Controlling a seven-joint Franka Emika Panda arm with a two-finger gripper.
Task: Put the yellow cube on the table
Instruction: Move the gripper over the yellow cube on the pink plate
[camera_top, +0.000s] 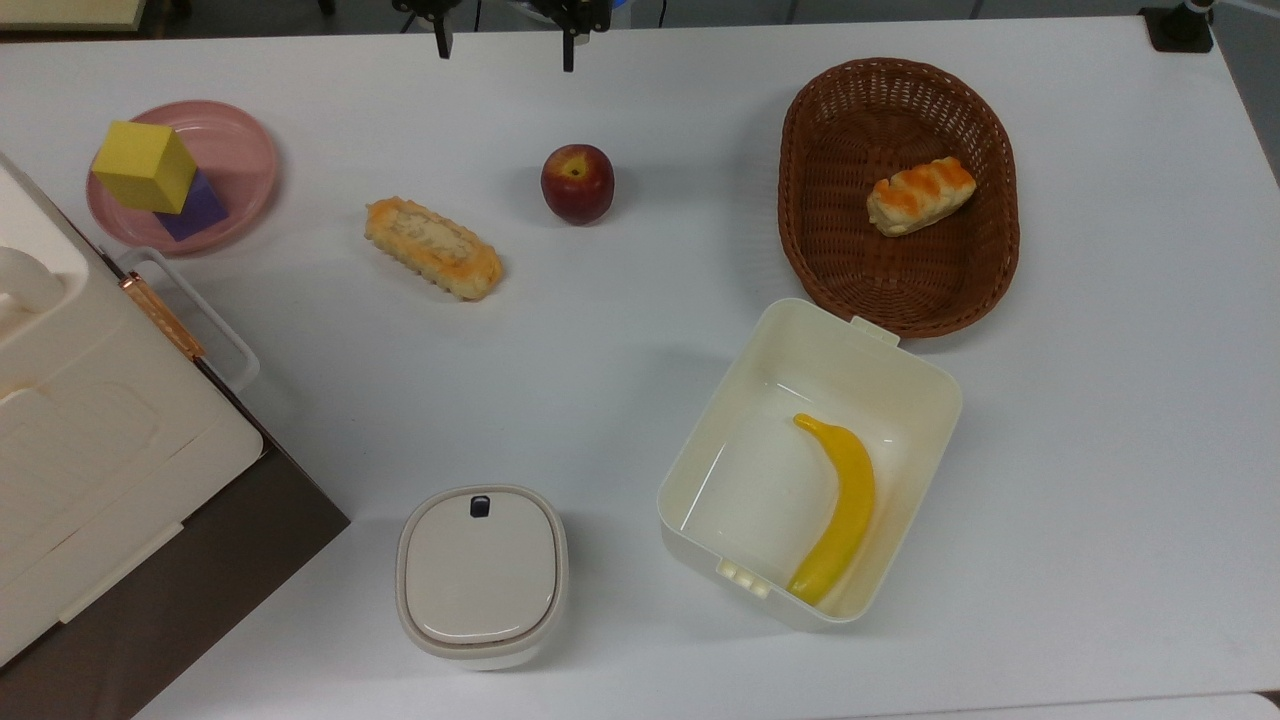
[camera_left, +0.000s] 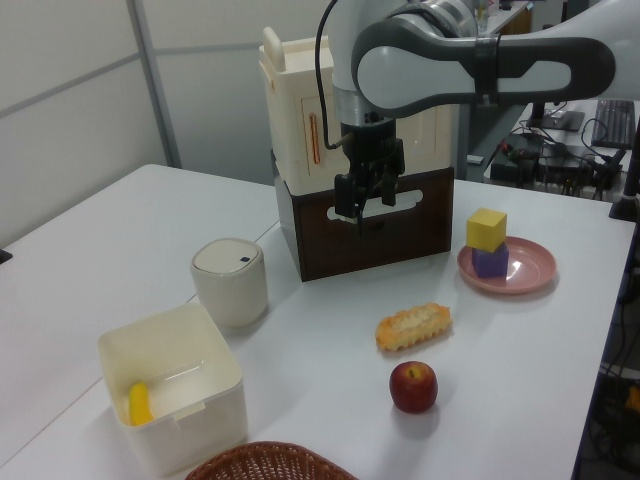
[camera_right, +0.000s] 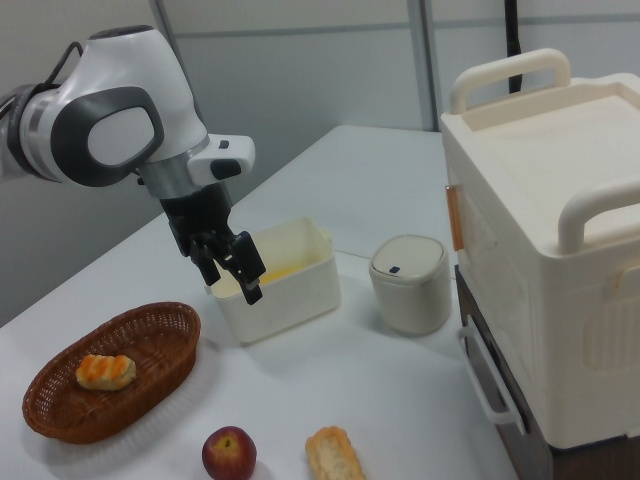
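Two stacked blocks, yellow cube on purple cube; the gripper, jaws open and empty, could topple both if it comes down off-center.

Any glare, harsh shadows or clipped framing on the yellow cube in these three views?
Top view: even light, the yellow cube sharp on the purple cube, soft shadows on the table, mild sheen inside the cream box. Left view: yellow cube clear, no glare. Right view: the gripper reads well, open.
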